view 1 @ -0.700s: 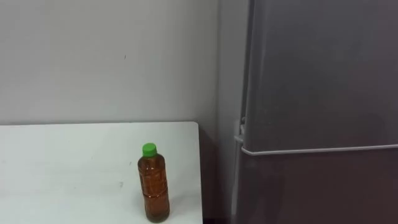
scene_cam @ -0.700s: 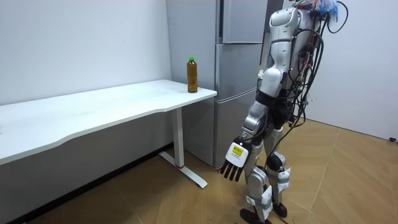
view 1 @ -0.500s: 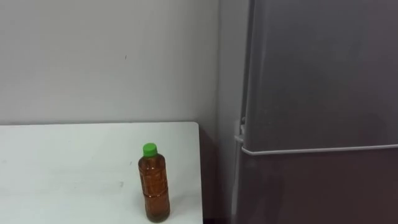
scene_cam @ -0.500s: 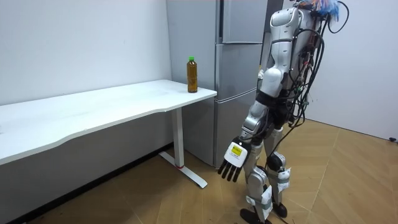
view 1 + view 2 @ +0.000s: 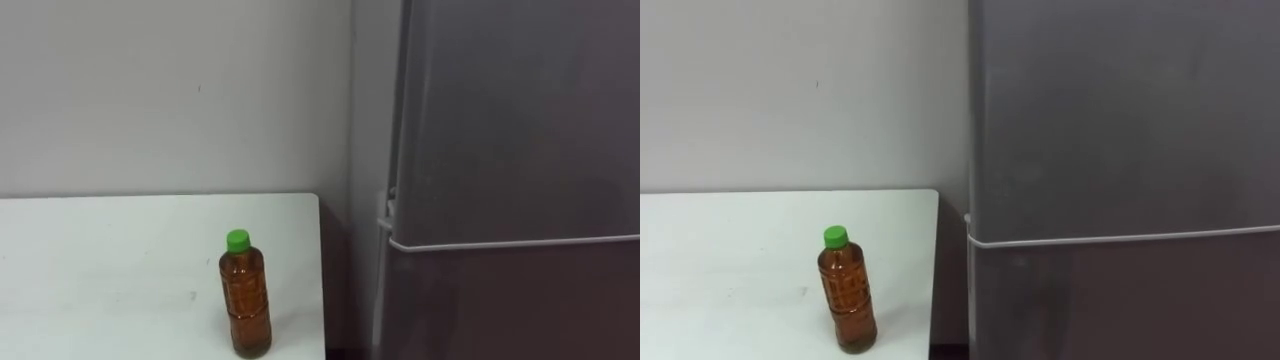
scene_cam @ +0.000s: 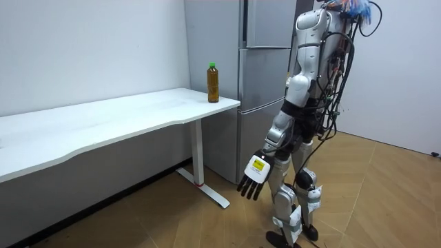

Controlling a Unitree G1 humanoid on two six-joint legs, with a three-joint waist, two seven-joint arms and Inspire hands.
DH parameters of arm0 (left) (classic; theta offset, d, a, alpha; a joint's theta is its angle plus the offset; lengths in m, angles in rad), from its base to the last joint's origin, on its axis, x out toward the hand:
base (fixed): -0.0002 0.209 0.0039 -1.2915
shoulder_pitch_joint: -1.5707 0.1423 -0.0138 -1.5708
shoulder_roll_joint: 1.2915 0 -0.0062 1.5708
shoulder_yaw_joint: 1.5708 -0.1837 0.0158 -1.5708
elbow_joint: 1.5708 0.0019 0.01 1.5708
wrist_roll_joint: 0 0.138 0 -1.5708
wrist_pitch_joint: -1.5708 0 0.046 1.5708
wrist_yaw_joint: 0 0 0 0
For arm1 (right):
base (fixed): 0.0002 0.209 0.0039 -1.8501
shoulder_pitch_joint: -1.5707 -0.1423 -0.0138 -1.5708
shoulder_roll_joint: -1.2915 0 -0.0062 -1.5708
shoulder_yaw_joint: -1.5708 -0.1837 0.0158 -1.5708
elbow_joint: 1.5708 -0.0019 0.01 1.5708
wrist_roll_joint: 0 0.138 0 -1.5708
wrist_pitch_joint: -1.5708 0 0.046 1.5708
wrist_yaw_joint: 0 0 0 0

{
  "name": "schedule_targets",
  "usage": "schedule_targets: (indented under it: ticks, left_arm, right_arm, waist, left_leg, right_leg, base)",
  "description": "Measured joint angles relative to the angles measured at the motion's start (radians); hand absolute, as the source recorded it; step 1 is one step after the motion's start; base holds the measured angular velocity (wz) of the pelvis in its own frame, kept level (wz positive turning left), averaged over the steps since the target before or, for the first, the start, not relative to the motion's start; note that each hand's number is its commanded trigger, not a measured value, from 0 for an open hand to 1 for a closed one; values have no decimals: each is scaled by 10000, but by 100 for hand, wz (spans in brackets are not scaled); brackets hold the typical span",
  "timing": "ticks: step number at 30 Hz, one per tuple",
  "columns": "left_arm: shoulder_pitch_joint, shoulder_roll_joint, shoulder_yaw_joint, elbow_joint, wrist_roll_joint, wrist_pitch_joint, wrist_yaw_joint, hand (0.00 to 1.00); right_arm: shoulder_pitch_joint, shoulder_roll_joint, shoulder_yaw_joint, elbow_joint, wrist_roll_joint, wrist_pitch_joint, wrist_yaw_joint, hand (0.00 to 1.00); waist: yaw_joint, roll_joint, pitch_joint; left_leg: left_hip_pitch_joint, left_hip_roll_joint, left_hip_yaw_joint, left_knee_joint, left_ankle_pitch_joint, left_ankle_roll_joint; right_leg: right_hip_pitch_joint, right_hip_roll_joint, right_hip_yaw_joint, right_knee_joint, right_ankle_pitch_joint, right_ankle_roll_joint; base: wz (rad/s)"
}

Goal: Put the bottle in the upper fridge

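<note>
Silver-white humanoid shell, black cables looping along the torso, coloured wires by the shoulder, black-fingered left hand [image 6: 252, 180] with yellow-white tag.

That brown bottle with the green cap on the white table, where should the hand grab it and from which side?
Wrap the left hand round the wide middle of the bottle, below the cap, coming level from the front. It stands upright near the table edge beside the fridge, with the wall behind, so that side is probably freest.

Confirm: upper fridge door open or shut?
Shut. The upper fridge door lies flush above the lower door, just a thin seam between them, no interior visible.
</note>
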Motion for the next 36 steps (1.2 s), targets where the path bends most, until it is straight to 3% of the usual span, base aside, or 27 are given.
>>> schedule_targets:
  ticks: [8, 14, 18, 19, 21, 22, 27, 32, 36]
  left_arm:
    - [-9, 3, 383, -31, -742, -154, 442, 0]
    - [-19, -11, 809, -814, -991, -342, 979, 0]
    - [17, -11, 1276, -1721, -1480, -491, 1366, 0]
    - [12, -24, 1457, -2159, -1764, -498, 1434, 0]
    - [-47, -2, 1630, -2570, -2180, -712, 1596, 0]
    - [-62, -16, 1728, -2878, -2372, -822, 1731, 0]
    - [-64, -8, 1735, -3976, -2855, -1368, 2196, 0]
    - [-46, -6, 1929, -5671, -3161, -1569, 2811, 0]
    - [-65, 23, 1930, -6799, -3108, -1958, 3029, 0]
  right_arm:
    - [-17, -5, -5, 22, -58, -6, -127, 0]
    - [3, -26, -23, 30, -20, -11, -279, 0]
    - [67, -78, -245, 22, -125, -35, -261, 0]
    - [49, -70, -403, 26, -200, -42, -254, 0]
    - [58, -75, -654, 43, -276, -58, -235, 0]
    - [90, -74, -834, 16, -442, -109, -239, 0]
    - [267, -77, -1208, -111, -679, -370, -252, 0]
    - [349, -60, -1452, -318, -1037, -429, -255, 0]
    - [343, -91, -1503, -454, -1465, -487, -257, 0]
  waist:
    - [36, 20, 0]
    - [62, 78, -24]
    - [68, 148, -23]
    - [66, 206, -53]
    - [47, 162, -9]
    - [40, 278, -68]
    - [14, 321, 0]
    - [32, 339, -17]
    - [53, 350, -20]
  left_leg:
    - [-10, 3, -23, 27, -18, -1]
    - [11, 6, -21, 16, -18, -1]
    - [165, 11, -28, -14, -18, 0]
    - [170, 9, -36, -19, -18, 0]
    - [186, 6, -55, -71, -17, 1]
    - [188, 3, -60, -58, -17, 2]
    - [179, 7, -63, -3, -15, 7]
    - [-10, 22, -50, 140, -24, 14]
    - [102, 4, -16, 138, -22, 21]
  right_leg:
    - [-8, -48, -47, 3, -2, 2]
    - [2, -43, -23, 15, 0, 1]
    - [87, -40, 0, 134, 0, 2]
    - [94, -40, -4, 144, 0, 2]
    - [169, -24, -15, 144, 1, 3]
    - [173, -24, -14, 157, 2, 3]
    - [142, -30, -10, 230, 5, 0]
    - [-60, -69, -15, 317, -14, -14]
    - [8, -59, -1, 329, -18, -5]
  base:
    - [0]
    - [0]
    - [0]
    - [0]
    - [0]
    - [0]
    - [0]
    - [0]
    - [-2]
